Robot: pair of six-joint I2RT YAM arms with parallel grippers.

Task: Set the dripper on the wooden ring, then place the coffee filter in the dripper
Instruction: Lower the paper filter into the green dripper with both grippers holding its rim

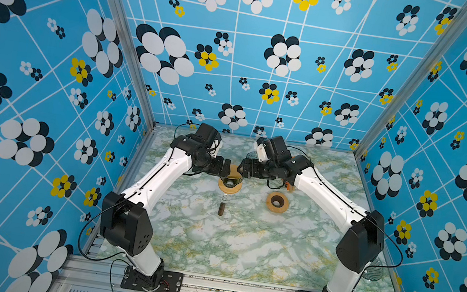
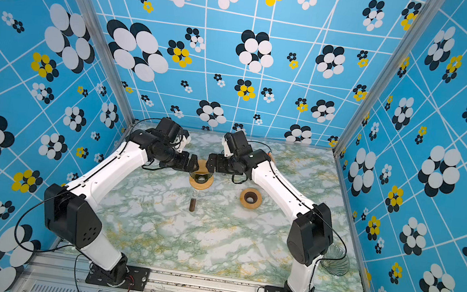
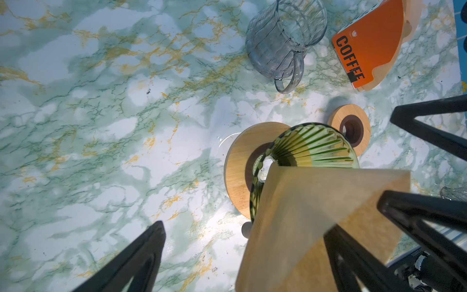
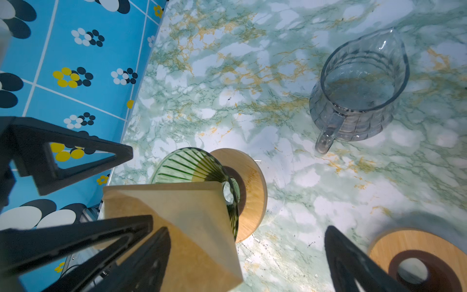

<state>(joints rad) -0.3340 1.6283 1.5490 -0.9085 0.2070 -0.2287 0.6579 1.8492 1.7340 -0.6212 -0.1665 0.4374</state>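
Over the green ribbed glass dripper, the tan paper cone filter is stood tip-down for seating; left gripper and right gripper are spread wide.

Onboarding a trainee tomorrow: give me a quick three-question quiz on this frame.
1. True or false: the left pincer and the right pincer are both shut.
2. The dripper stands on: A) a wooden ring B) a metal tray C) a white plate.
3. How many wooden rings lie on the table?
Key: 1 false, both are open. 2 A. 3 two; the spare ring holds nothing.
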